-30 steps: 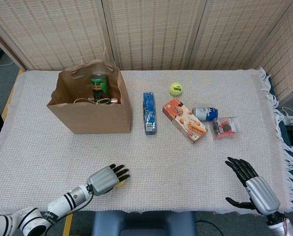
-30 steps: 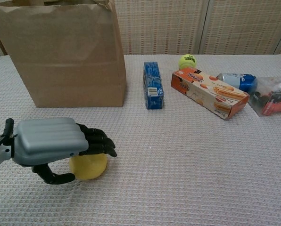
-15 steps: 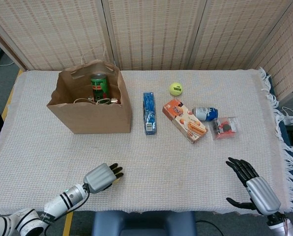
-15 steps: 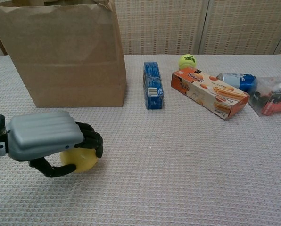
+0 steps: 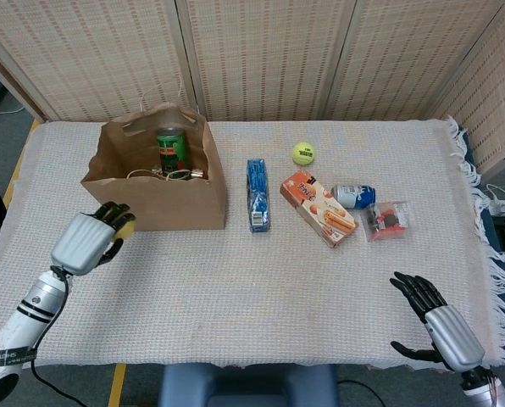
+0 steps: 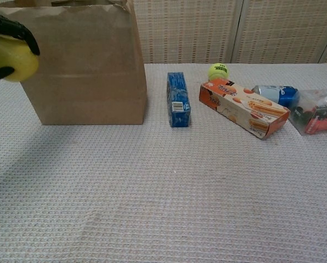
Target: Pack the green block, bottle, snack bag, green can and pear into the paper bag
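My left hand [image 5: 89, 241] holds the yellow pear [image 6: 11, 57] in the air in front of the paper bag's [image 5: 163, 199] left front corner; in the chest view only its dark fingertips [image 6: 18, 31] show, wrapped over the pear at the upper left. The brown paper bag stands open at the back left with the green can [image 5: 171, 150] upright inside. My right hand [image 5: 435, 320] is open near the table's front right edge, holding nothing.
To the right of the bag lie a blue box [image 5: 257, 194], a tennis ball [image 5: 302, 153], an orange snack box [image 5: 317, 207], a blue-and-white can [image 5: 353, 196] and a clear bag with red items [image 5: 386, 220]. A woven cloth [image 5: 261, 288] covers the table.
My left hand closed on the pear at the front edge and lifted it up and to the left, toward the bag. The right hand stayed still.
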You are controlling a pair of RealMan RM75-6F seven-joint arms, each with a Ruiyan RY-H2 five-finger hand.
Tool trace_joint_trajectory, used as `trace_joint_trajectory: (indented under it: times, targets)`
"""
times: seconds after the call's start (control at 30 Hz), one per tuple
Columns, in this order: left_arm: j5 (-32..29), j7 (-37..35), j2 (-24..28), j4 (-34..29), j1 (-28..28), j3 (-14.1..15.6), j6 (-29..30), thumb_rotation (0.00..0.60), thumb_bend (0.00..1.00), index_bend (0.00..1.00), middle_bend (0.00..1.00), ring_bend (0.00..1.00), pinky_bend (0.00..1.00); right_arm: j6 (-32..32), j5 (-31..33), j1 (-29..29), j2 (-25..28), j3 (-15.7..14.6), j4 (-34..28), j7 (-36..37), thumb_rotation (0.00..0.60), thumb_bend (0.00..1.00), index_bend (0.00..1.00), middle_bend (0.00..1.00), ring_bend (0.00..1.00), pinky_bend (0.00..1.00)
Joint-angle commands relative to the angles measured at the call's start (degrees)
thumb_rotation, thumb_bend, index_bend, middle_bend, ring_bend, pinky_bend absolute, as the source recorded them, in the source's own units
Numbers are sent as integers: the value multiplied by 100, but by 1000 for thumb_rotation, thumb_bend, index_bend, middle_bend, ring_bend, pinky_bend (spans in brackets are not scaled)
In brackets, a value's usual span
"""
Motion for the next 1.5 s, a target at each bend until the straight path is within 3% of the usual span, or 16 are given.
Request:
trace_joint_trajectory:
  times: [0.03, 0.17, 0.33, 0.6, 0.93, 1.0, 1.1, 1.17, 1.3, 1.5]
  targets:
    - [-1320, -1342, 14, -100, 446, -886, 637, 600, 654, 665, 649, 618, 780, -2, -4, -1, -10, 0, 2, -20, 600, 58, 0, 0, 0, 0]
    - [-2372, -2049, -93, -569, 473, -1664, 865, 600, 651, 665, 649, 618, 773, -22, 5, 0, -21, 1, -6, -56, 600, 58, 0, 0, 0, 0]
    - [-2897, -1883, -259, -875, 139, -2132, 838, 600, 652, 665, 647, 618, 767, -52, 9, 5, -26, -7, -6, -81, 600, 59, 0, 0, 0, 0]
    - [-3059, -904, -881, -781, -719, -2165, 566, 600, 654, 665, 647, 617, 766, -53, 17, 8, -5, -12, -12, -41, 600, 59, 0, 0, 0, 0]
    - [-3364, -203, -1738, 389, -1636, -2116, 84, 600, 645, 637, 631, 597, 748, -89, 135, 32, 70, 22, -34, 120, 600, 58, 0, 0, 0, 0]
    - [-3429, -114, -1801, 502, -1725, -2053, -75, 600, 590, 551, 547, 512, 686, -89, 140, 33, 79, 26, -45, 119, 600, 58, 0, 0, 0, 0]
    - [-3883, 230, -1757, 386, -1835, -1953, -426, 600, 420, 227, 205, 186, 410, -98, 164, 35, 85, 37, -55, 119, 600, 58, 0, 0, 0, 0]
    - [-3995, 338, -1729, 282, -1871, -1925, -472, 600, 377, 85, 53, 44, 273, -105, 181, 34, 88, 42, -55, 124, 600, 58, 0, 0, 0, 0]
    - [-3942, 286, -1637, 89, -1831, -1889, -460, 600, 371, 10, 0, 0, 186, -102, 185, 24, 80, 45, -45, 102, 600, 58, 0, 0, 0, 0]
    - [-3801, 14, -1381, -372, -1618, -1902, -313, 600, 371, 0, 0, 0, 175, -106, 177, 11, 48, 46, -31, 23, 600, 58, 0, 0, 0, 0]
